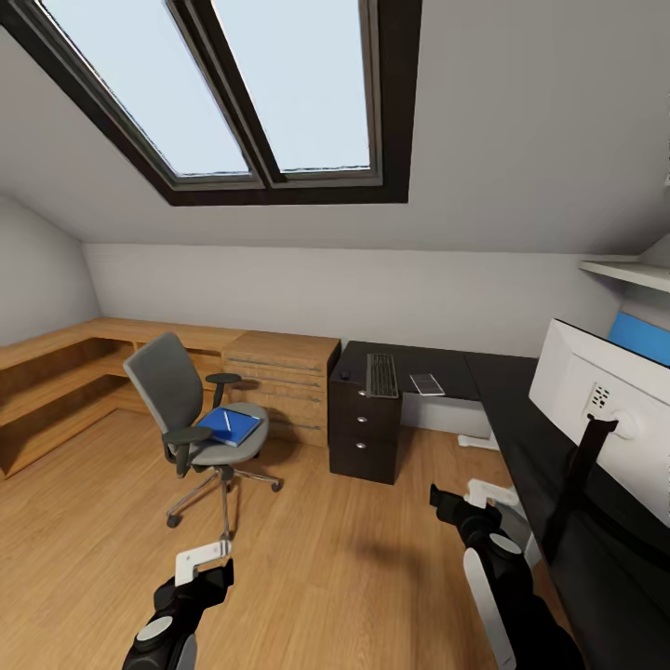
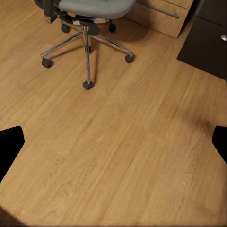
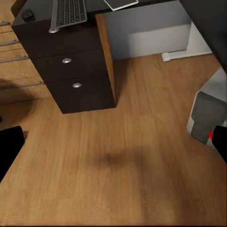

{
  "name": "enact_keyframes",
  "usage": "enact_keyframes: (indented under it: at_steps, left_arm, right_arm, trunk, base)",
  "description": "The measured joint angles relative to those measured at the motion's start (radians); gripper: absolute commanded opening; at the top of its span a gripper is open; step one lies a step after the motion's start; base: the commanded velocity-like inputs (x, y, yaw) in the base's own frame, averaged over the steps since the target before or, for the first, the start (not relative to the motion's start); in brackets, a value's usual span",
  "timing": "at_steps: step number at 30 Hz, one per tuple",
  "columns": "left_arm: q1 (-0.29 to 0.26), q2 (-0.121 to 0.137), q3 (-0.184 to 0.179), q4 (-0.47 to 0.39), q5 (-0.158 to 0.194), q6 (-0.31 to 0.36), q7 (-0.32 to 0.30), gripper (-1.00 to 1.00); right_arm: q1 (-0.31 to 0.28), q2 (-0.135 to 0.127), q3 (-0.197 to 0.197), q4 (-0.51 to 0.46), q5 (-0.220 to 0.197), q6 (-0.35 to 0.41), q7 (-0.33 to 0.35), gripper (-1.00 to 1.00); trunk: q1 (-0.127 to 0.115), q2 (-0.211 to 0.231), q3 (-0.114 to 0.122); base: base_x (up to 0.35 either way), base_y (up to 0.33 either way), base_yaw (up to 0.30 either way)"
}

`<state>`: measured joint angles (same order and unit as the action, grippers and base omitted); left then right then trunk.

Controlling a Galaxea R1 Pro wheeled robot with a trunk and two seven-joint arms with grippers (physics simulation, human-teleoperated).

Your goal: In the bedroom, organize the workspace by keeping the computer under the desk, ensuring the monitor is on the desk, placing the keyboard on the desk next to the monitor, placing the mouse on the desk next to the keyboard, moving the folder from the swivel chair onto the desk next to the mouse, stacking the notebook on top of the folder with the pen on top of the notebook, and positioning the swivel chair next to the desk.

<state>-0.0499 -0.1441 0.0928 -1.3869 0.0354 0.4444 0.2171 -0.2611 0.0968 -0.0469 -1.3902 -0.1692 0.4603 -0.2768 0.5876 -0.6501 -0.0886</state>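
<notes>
While the robot stood on the open wooden plank floor (image 1: 326, 558), neither arm had begun any handling, so I judged the step in hand to be the approach to the grey swivel chair (image 1: 191, 405), which stood at about ten o'clock from the robot. On its seat lay the blue folder (image 1: 228, 425) with a thin white pen (image 1: 226, 420) across it. The left gripper (image 1: 200, 561) and the right gripper (image 1: 470, 498) both hung low over bare floor, fingers spread wide and holding nothing.

Next, I reckoned, the base needed to roll toward the chair so that the left arm could reach the folder.

At twelve o'clock the dark L-shaped desk (image 1: 507, 381) carried a grey keyboard (image 1: 381, 374), a small black mouse (image 1: 344, 376) beside it and a pale flat notebook-like item (image 1: 427, 383). Toward three o'clock stood the white-backed monitor (image 1: 605, 409). In the right wrist view a grey computer tower (image 3: 208, 118) sat on the floor by the desk. Low wooden shelving (image 1: 56, 391) ran along the wall at nine o'clock, beneath a sloped ceiling with a dark-framed skylight (image 1: 251, 93).
</notes>
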Motion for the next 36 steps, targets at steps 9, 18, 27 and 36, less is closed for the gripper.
enact_keyframes:
  at_steps: [9, 18, 27, 36]
  left_arm:
    - [0.0, 0.003, -0.049, 0.017, -0.001, -0.001, 0.0, 1.0]
    - [0.0, 0.005, -0.087, 0.019, -0.002, 0.0, -0.001, 1.0]
    - [0.0, 0.005, -0.089, 0.019, -0.002, 0.0, -0.003, 1.0]
    - [0.0, 0.01, -0.089, 0.019, -0.002, 0.0, -0.003, 1.0]
  right_arm:
    - [0.001, -0.038, -0.005, -0.011, 0.006, -0.001, 0.0, 1.0]
    - [0.001, -0.039, -0.003, -0.002, 0.009, -0.001, 0.0, 1.0]
    - [0.001, -0.037, -0.001, 0.0, 0.008, -0.003, 0.001, 1.0]
    - [0.001, -0.038, -0.003, 0.001, 0.008, -0.009, 0.001, 1.0]
  trunk:
    - [0.0, 0.0, 0.0]
    - [0.0, 0.0, -0.001]
    - [0.0, 0.0, -0.001]
    - [0.0, 0.0, -0.001]
  base:
    - [-0.041, -0.317, -0.152]
    - [-0.001, -0.347, -0.202]
    - [0.022, -0.346, -0.014]
    - [0.167, -0.3, 0.0]
